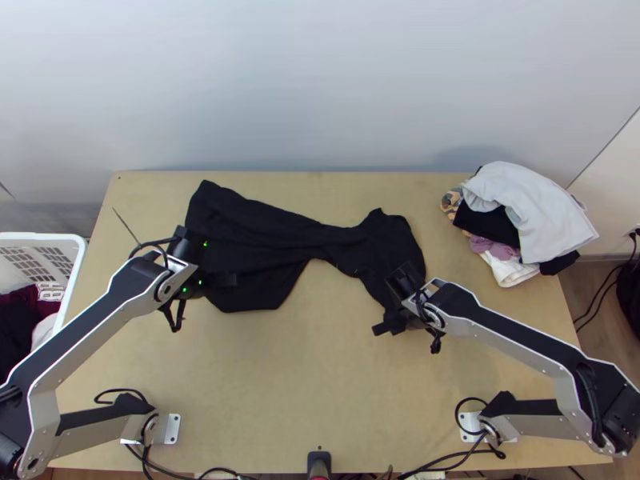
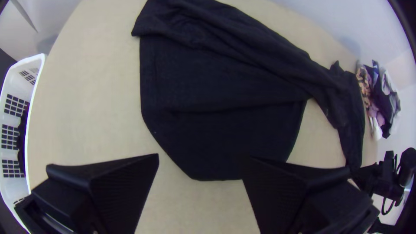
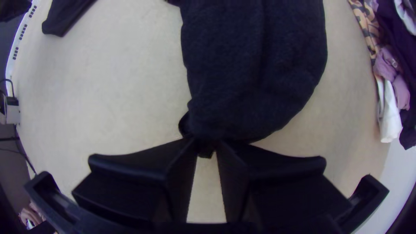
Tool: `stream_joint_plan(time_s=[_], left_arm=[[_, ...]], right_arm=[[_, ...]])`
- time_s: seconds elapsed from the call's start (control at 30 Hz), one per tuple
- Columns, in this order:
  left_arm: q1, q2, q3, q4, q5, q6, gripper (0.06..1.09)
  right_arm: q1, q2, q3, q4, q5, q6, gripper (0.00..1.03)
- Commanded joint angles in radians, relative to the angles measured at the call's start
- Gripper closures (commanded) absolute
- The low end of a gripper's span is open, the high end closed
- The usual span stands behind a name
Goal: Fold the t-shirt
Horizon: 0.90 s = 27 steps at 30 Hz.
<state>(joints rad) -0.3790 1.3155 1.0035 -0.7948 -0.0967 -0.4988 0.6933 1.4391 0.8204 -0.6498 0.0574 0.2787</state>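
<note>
Top view: your black t-shirt point(image 1: 264, 236) lies across the far part of the bench point(image 1: 320, 392). Wide at the left, pinched into a narrow band mid-length, wider again at the right, creased, not flat. Your left gripper point(image 1: 214, 260) is over the wide left part. Your right gripper point(image 1: 392, 308) is at the near tip of the right part. Clothes pile point(image 1: 524, 208) sits at the bench's far right corner, light grey piece on top. White basket point(image 1: 48, 235) with clothes in it, beside the bench on the left.

Left wrist view: your left jaws are wide apart, nothing gripped; t-shirt's edge and bare bench show through the gap. Cloth has gathered folds along the far side, a smoother panel nearer. The right gripper is at the shirt's other end.

Right wrist view: your right jaws are nearly together, pinching a bunched bit of the t-shirt at its tip. Can't tell you which part of the shirt that is.
</note>
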Motion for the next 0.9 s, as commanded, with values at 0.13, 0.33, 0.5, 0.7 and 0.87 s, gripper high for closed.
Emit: stream_joint_plan(time_s=[0.13,0.33,0.5,0.7,0.87], left_arm=[[0.008,-0.001,-0.082,-0.041,0.077,0.002,0.19],[-0.008,0.037,-0.135,-0.009,0.097,-0.004,0.19],[0.006,0.116,-0.164,0.06,0.095,-0.021,0.19],[0.002,0.182,-0.151,0.146,0.095,-0.037,0.3],[0.0,0.172,-0.146,0.286,0.08,-0.035,0.92]], right_arm=[[-0.046,-0.039,0.003,0.03,0.059,-0.022,0.99],[-0.057,-0.065,0.017,0.03,0.071,-0.022,1.0],[-0.072,-0.075,0.026,0.03,0.085,-0.021,1.0],[-0.084,-0.085,0.022,0.03,0.087,-0.024,1.0],[-0.097,-0.088,0.02,0.029,0.085,-0.024,1.0]])
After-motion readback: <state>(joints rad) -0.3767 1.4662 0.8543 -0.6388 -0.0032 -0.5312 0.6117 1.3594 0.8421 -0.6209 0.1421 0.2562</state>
